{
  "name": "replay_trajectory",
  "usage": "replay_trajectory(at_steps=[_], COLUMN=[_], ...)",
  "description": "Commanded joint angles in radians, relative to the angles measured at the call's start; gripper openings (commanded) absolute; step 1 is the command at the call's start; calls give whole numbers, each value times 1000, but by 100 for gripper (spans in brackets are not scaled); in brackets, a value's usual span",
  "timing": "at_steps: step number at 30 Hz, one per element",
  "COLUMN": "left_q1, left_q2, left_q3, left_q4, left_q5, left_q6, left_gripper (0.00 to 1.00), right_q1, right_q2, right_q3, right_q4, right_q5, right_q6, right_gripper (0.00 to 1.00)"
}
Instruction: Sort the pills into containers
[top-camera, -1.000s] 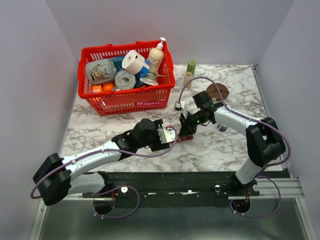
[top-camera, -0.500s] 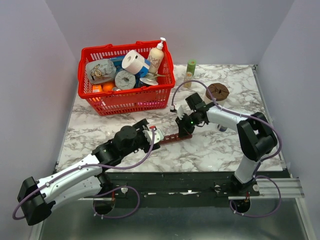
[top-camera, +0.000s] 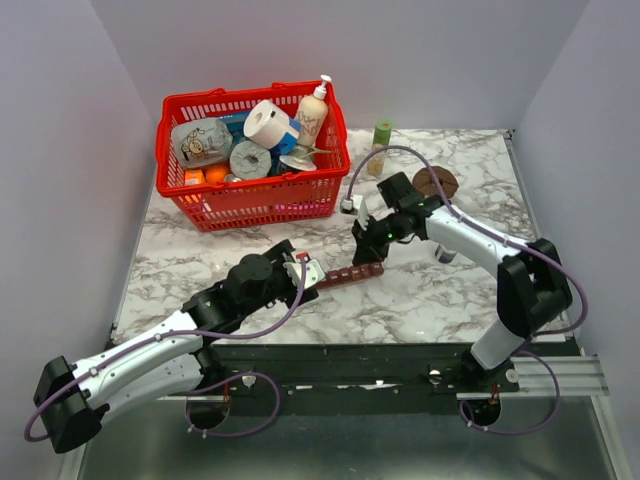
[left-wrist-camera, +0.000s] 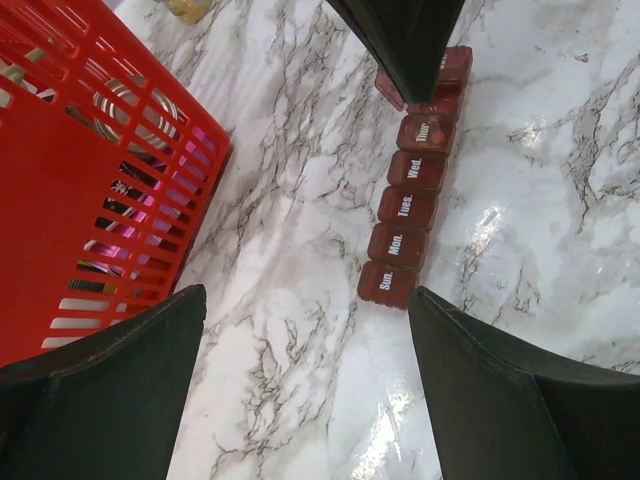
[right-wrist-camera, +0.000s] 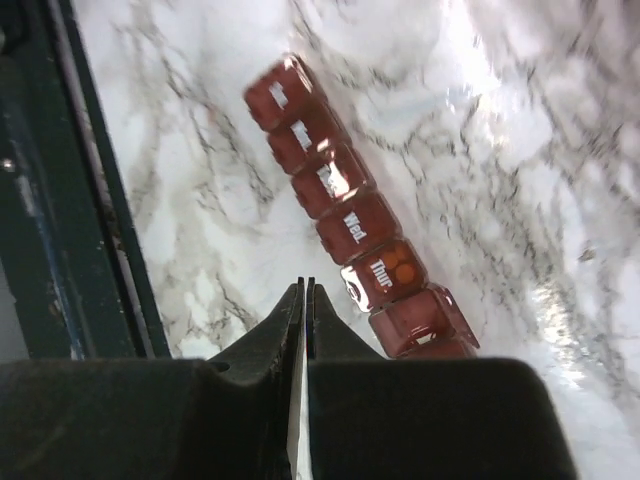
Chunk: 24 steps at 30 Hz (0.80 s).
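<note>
The left gripper (left-wrist-camera: 300, 305) is held wide open and empty at the bottom of its wrist view, with the containers (left-wrist-camera: 405, 215) lying just beyond, right of centre. The right gripper (right-wrist-camera: 304, 292) is closed on nothing. Pills (right-wrist-camera: 398, 268) are seen in the cell marked Thur., near its tips.

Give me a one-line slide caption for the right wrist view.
Right gripper, shut, by the maroon pill organizer on the marble table; two amber pills show in its Thur. compartment.

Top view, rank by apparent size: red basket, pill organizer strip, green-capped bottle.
1. red basket, by far the largest.
2-3. pill organizer strip and green-capped bottle: alike. The strip is longer and thinner, and the bottle stands farther away, so no ranking.
</note>
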Motion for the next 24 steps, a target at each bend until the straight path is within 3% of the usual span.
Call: replay_trajectory(at_steps=[1,24], left_q1=[0,1], left_q2=[-18,-96], left_q3=[21,-50], left_q4=[0,29], left_q5=[-36,-36], left_q6=[-14,-47], left_gripper=[91,92], right_q1=[-39,-54], right_q2=[-87,194], right_q3=[42,197], right_q4=[-73,-77], right_q5=[-102,168], right_q6=[-81,0], right_gripper=[12,11])
